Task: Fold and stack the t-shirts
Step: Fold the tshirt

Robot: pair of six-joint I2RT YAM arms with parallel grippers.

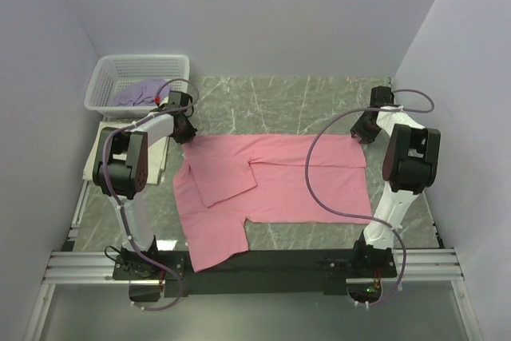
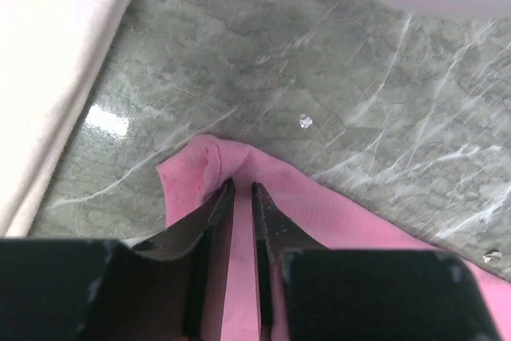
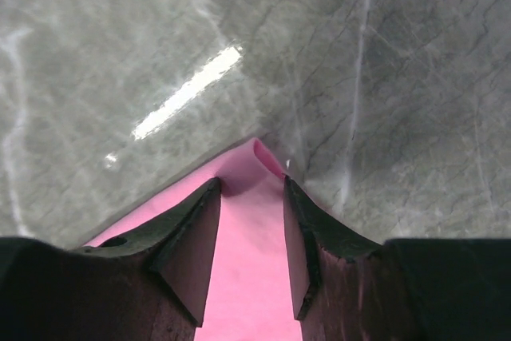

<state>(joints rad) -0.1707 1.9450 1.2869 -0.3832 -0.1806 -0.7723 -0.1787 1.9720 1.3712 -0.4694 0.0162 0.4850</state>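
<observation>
The pink t-shirt (image 1: pixel 287 185) lies spread on the marble table, with one sleeve folded in over its body. At its far left corner, my left gripper (image 1: pixel 185 128) has its narrow jaws slightly open around a puckered fold of the pink fabric (image 2: pixel 192 169); the fingertips (image 2: pixel 226 189) press it against the table. My right gripper (image 1: pixel 366 129) stands open over the far right corner, where the pink cloth (image 3: pixel 247 277) lies loose between the fingers and its tip curls up. A lavender t-shirt (image 1: pixel 137 93) sits in the basket. A cream t-shirt (image 1: pixel 96 157) lies folded at the left.
The white lattice basket (image 1: pixel 100 85) stands at the far left corner, behind the left arm. The cream fabric (image 2: pixel 48 77) lies close on the left of the left gripper. Grey walls close in the table on both sides and at the back.
</observation>
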